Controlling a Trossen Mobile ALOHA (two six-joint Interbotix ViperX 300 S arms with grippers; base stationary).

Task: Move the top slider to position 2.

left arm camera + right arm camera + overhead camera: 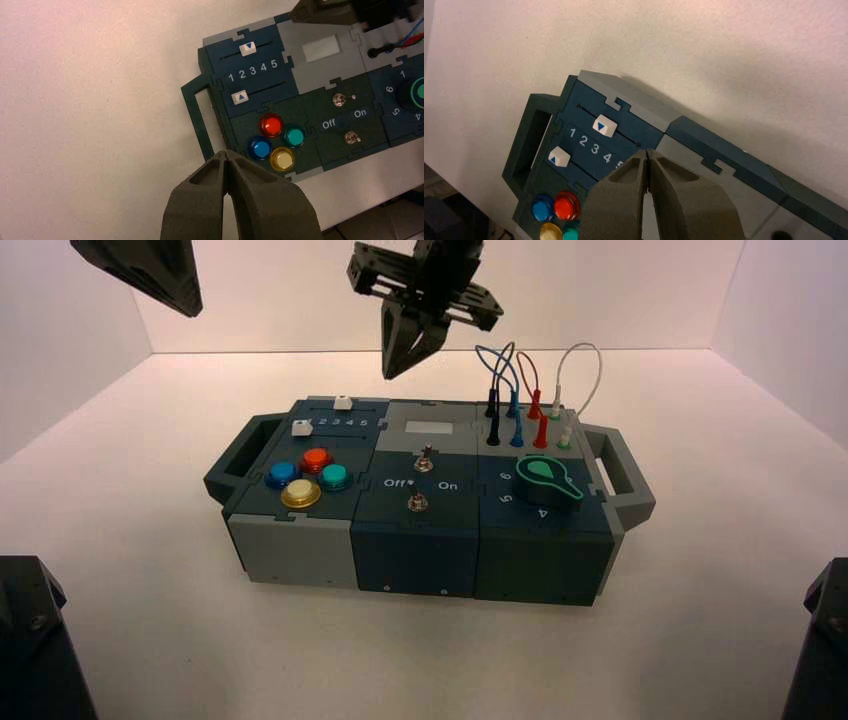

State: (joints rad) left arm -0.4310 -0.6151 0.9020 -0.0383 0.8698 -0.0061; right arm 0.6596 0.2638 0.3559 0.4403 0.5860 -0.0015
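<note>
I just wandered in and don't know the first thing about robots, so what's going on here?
A two-armed robot is at a box of controls; the task is to move the top slider to 2. The right gripper, fingers shut, hovers near the far edge of the box, and the left gripper, also shut, is off to the left. Neither touches the slider. The slider's cap sits around the printed 2 and 3; I can't tell whether it is at 2.
</note>
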